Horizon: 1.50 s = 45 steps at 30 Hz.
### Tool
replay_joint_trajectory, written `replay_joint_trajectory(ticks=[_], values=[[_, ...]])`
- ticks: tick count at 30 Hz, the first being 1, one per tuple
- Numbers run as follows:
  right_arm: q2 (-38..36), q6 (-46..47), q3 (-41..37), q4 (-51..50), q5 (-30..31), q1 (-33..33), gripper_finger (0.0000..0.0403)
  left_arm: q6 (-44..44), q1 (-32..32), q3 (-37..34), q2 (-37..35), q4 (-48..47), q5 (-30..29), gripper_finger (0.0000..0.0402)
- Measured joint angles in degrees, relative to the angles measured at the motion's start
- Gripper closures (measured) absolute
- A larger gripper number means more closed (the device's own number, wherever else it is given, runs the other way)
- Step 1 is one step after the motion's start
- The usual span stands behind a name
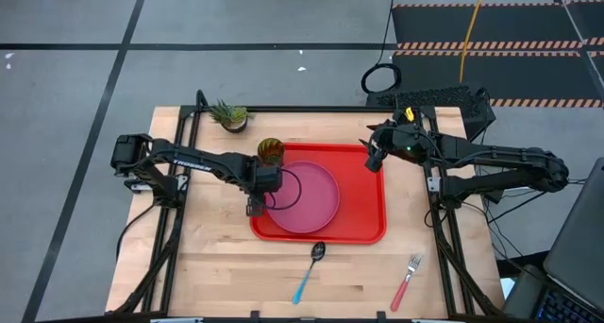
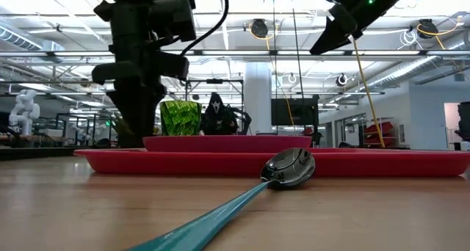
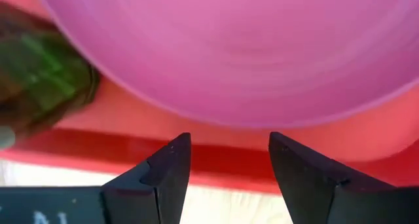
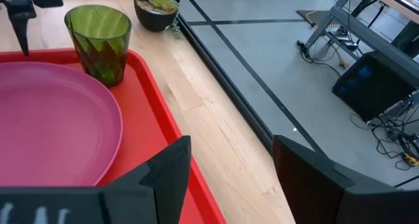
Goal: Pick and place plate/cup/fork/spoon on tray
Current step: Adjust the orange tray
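The red tray (image 1: 363, 230) lies mid-table with the pink plate (image 1: 307, 197) flat on its left half. The green cup (image 1: 271, 151) stands upright in the tray's far left corner. My left gripper (image 1: 255, 208) is open and low over the tray's left rim; in the left wrist view (image 3: 229, 162) the rim and the plate's edge (image 3: 249, 112) lie just ahead of it. My right gripper (image 1: 375, 157) is open and empty, raised above the tray's far right corner. The spoon (image 1: 310, 271) and the fork (image 1: 407, 281) lie on the wood near the table's front edge.
A small potted plant (image 1: 229, 116) stands at the table's far left, beyond the cup. The spoon's bowl (image 2: 290, 166) lies close to the tray's near rim (image 2: 367, 161). Bare wood lies left of the tray and along the front edge.
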Motion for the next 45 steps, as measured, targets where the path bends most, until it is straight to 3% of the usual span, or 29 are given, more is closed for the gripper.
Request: replay_joint_trajectory(ticks=[18,39,45], values=[[0.0,0.6,0.0,-1.1,0.0,0.0,0.0195,-1.9,-5.1,-0.9,0.8,-0.2,0.6,0.0192],[0.0,0.6,0.0,-1.0,0.0,0.0,0.0195,-4.2,-5.2,-0.9,0.8,3.6,0.0,0.0192],[-0.5,1.0,0.0,-1.5,-0.4,0.5,0.0195,-5.4,-5.2,-0.9,0.8,-0.1,0.0,0.0192]])
